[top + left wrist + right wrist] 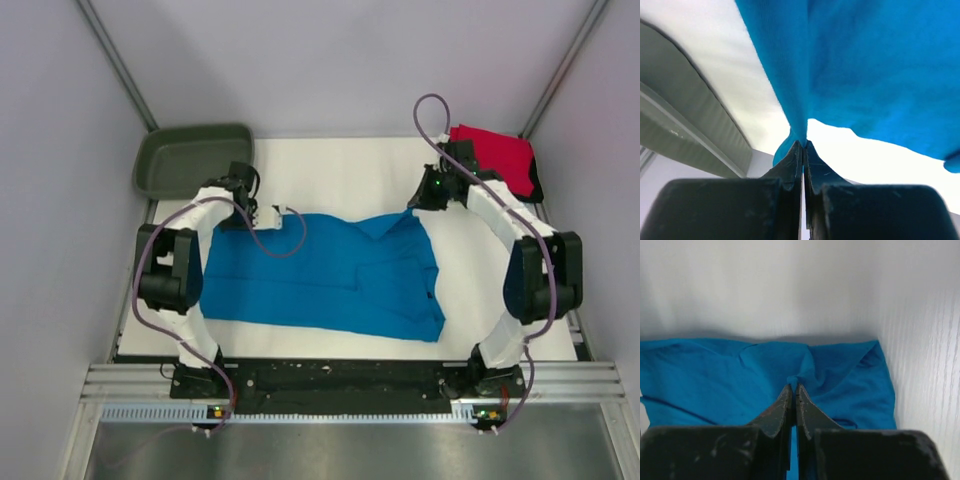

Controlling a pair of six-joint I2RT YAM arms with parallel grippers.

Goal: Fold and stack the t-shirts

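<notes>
Grips the blue t-shirt (330, 275) in left claw (803, 142) and right claw (792, 387), both pinched tight. Left of left claw, green tub (192, 158); beyond right claw, red t-shirt (495, 155).

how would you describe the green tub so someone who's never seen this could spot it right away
Start at the white table and go to its far left corner. The tub sits there. It is the only rigid thing, a dark olive-green tray with a raised rim; its neighbours, the blue t-shirt spread mid-table and the red t-shirt at the far right, are soft cloth.
</notes>
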